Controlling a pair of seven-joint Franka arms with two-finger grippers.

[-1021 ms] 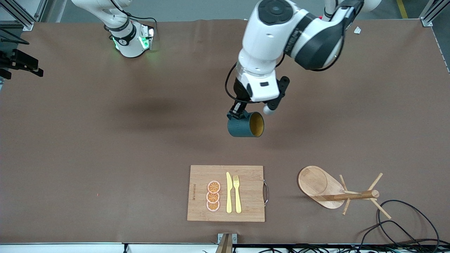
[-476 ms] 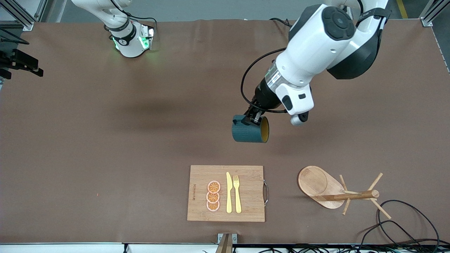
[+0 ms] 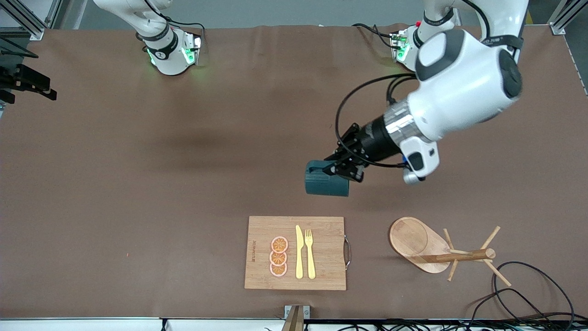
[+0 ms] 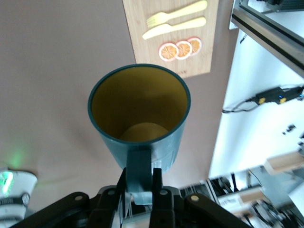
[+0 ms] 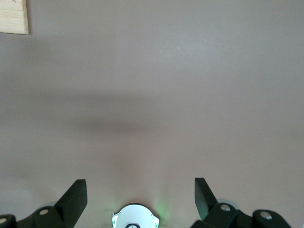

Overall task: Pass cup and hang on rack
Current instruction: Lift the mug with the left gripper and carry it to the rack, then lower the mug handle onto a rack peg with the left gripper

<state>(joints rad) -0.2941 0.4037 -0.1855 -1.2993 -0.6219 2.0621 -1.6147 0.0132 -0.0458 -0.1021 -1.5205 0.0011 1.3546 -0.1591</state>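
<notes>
A robotics lab or test cell is indicated, not a home kitchen. Two white arm bases [image 3: 172, 53] lit by green lamps are bolted onto a wide table [image 3: 115, 184] covered with plain brown sheeting, and aluminium framing [image 3: 562, 18] is seen at its corners. Loose black cables [image 3: 528, 289] are trailed along the edge nearest the front camera. The kitchen items are staged props: a bamboo cutting board [image 3: 321, 271] on which flat printed-looking orange slices [image 3: 279, 256] and yellow cutlery [image 3: 305, 252] are laid

Cup [image 3: 325, 184] over table — rack [image 3: 415, 243] beside cutting board [image 3: 264, 225].
</notes>
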